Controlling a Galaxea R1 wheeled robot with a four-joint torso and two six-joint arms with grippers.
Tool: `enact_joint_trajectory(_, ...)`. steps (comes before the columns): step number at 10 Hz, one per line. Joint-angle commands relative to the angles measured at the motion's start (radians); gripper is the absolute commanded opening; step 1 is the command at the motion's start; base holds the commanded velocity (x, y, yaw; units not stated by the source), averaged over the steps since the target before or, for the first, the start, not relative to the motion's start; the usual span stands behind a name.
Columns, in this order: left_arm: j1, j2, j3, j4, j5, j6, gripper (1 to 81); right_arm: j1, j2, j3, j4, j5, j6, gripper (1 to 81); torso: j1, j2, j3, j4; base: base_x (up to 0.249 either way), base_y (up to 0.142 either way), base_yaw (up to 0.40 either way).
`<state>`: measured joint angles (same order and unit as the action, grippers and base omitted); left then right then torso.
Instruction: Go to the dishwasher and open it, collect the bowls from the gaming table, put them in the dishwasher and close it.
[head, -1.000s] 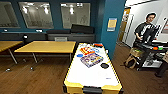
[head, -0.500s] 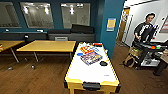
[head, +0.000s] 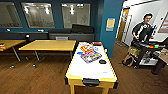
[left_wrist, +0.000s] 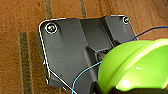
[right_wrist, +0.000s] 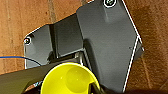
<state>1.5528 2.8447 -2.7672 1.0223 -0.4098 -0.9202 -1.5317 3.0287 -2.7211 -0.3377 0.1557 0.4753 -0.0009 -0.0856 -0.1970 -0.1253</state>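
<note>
To the left of the gaming table (head: 91, 68) stood yellow wooden tables (head: 48, 45) on a brown wood floor (head: 32, 80), with a dark blue wall and windows (head: 37, 15) behind; the gaming table's white top carried colourful game boxes (head: 89, 53) and a dark flat round object (head: 102, 61) nearer than the boxes. To its right a person (head: 143, 27) stood at a control rig by an open doorway. Over the same floor, the left gripper (left_wrist: 105, 86) was clamped on a lime-green bowl (left_wrist: 135, 67), the right gripper (right_wrist: 93, 88) on a second bowl (right_wrist: 70, 78)
</note>
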Motion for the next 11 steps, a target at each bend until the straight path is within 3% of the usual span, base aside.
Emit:
enact_joint_trajectory(1, -0.012, -0.045, -0.009, 0.002, 0.026, -0.002, 1.0, 0.040, -0.063, -0.011, -0.021, -0.047, -0.004, 1.0, 0.001, 0.000, 0.000, 0.000, -0.118, 0.000, 0.000)
enact_joint_trajectory(4, -0.012, -0.076, -0.009, 0.007, 0.025, -0.002, 1.0, 0.021, -0.057, -0.006, -0.018, -0.041, -0.004, 1.0, 0.001, 0.000, 0.000, 0.000, -0.118, 0.000, 0.000)
enact_joint_trajectory(8, -0.013, -0.051, -0.009, 0.018, 0.026, 0.003, 1.0, 0.015, -0.043, -0.006, -0.017, -0.042, -0.004, 1.0, 0.001, 0.000, 0.000, 0.000, -0.115, 0.000, 0.000)
enact_joint_trajectory(11, -0.013, -0.036, -0.011, 0.018, 0.028, 0.023, 1.0, 0.015, -0.040, -0.006, -0.017, -0.042, -0.004, 1.0, 0.001, -0.001, 0.001, 0.000, -0.032, 0.000, 0.000)
